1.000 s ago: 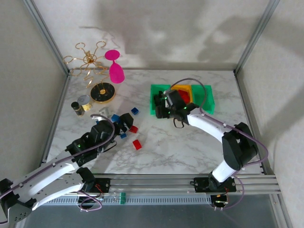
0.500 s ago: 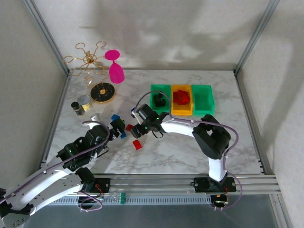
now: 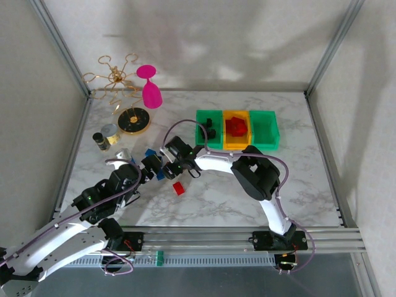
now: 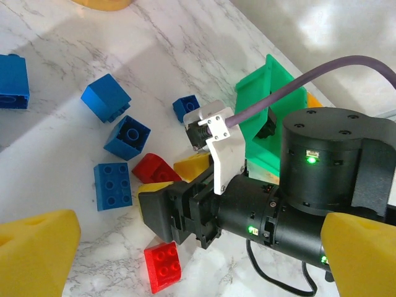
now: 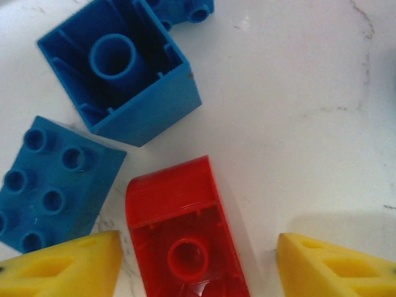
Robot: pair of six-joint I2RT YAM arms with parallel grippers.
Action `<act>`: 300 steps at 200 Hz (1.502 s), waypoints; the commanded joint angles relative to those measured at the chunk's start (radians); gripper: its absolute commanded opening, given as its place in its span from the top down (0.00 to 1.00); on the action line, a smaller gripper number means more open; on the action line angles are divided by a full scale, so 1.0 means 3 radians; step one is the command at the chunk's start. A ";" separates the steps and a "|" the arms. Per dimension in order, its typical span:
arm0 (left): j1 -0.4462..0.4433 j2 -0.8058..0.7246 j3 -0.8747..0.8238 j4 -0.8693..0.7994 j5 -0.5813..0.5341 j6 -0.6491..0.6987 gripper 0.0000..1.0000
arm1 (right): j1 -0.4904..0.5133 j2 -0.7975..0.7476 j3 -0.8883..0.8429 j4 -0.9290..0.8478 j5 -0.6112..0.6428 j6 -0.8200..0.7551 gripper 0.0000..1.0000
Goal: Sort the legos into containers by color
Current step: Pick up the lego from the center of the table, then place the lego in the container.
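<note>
We swung our right gripper [image 3: 168, 166] away from the left green bin [image 3: 201, 127], carried it leftward across the table and lowered it, pads either side, over a red brick [image 5: 179, 241]. Our left gripper [image 3: 150, 166] drew back slightly.

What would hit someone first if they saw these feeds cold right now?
The right gripper, its arm stretched across into the loose brick pile left of centre, stands open with a yellow pad on either side of a curved red brick. At the back of the table, an orange-yellow bin holding red bricks sits between two green bins. The bright pink goblet stands out at the back left.
</note>
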 commanded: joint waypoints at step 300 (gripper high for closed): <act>-0.0011 0.0984 0.0090 0.1258 0.0563 0.0372 0.00 | -0.1538 -0.1724 -0.0850 -0.0328 0.0678 0.0924 0.78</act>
